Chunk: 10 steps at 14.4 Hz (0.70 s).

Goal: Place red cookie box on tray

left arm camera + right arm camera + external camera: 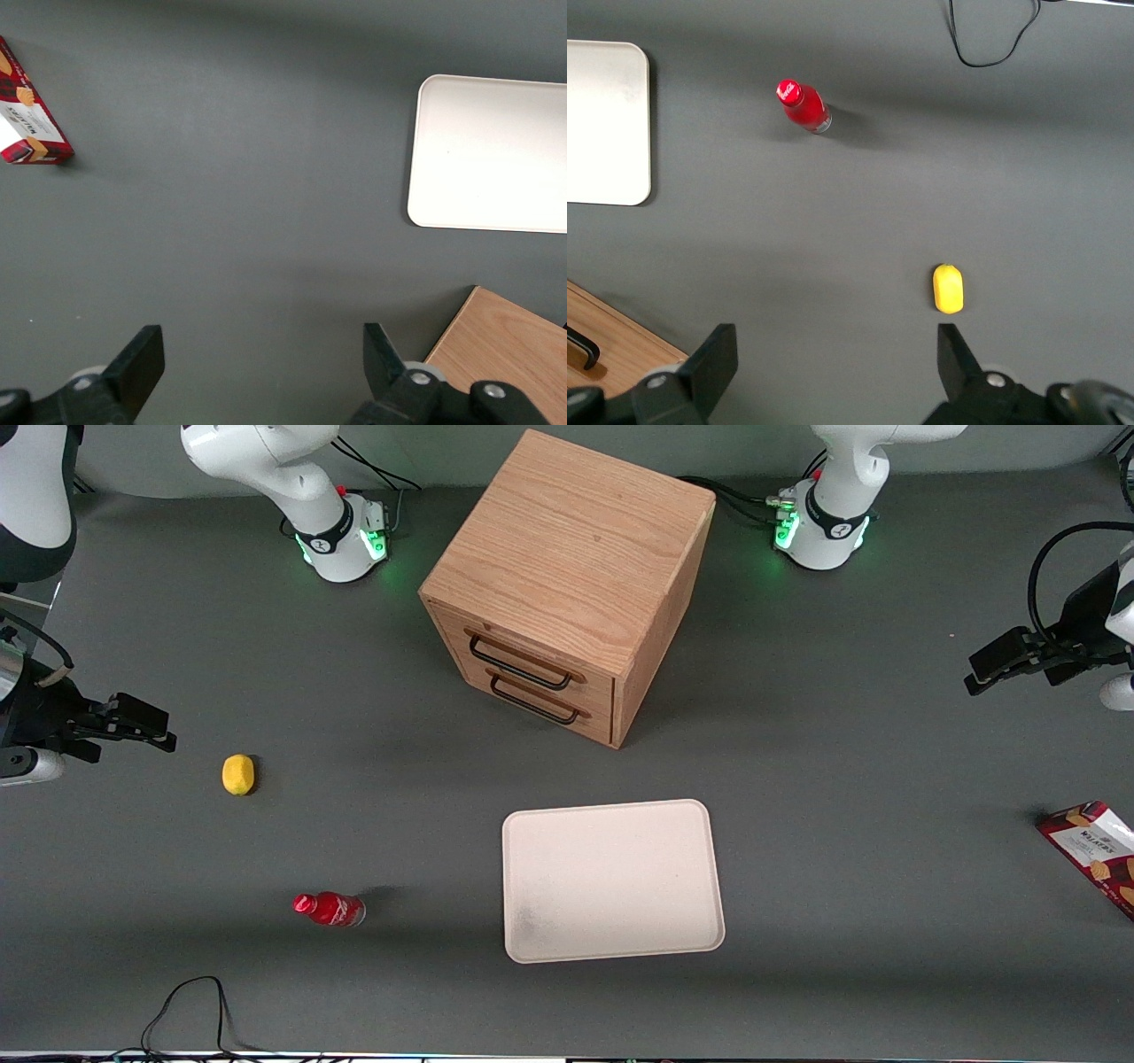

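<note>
Seemingly bare, tray (611, 881) lies apart from gripper (983, 673), fingers (142, 359) spread

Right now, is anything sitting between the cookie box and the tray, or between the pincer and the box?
Nothing visible. Bare table separates the red cookie box from the tray, and the open pincer hangs above bare table, apart from the box.

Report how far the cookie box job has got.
Nothing looks done: the red cookie box lies on the table toward the working arm's end, apart from the tray, which holds nothing. The claw hangs open above bare table, holding nothing. Reaching, gripping, carrying and placing remain.
</note>
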Tool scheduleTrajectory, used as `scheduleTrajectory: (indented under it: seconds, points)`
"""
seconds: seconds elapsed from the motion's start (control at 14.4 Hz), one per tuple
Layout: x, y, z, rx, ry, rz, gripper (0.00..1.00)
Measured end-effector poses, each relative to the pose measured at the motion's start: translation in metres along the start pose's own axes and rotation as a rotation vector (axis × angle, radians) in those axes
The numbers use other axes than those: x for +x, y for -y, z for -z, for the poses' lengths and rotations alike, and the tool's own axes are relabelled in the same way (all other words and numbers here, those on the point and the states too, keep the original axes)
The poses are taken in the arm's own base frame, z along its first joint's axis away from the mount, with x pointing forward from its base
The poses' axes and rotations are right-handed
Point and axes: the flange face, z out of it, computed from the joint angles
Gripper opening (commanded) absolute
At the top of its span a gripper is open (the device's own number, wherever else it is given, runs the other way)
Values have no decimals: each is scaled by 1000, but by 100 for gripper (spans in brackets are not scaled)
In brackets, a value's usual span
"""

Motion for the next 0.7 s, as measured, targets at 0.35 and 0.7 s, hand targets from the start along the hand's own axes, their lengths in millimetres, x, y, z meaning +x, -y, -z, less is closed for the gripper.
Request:
scheduleTrajectory:
  seconds: [0.35, 0.7]
  points:
    - [-2, 3, -2, 15, 17, 2, 100]
    - [-2, 6, -2, 47, 20, 2, 100]
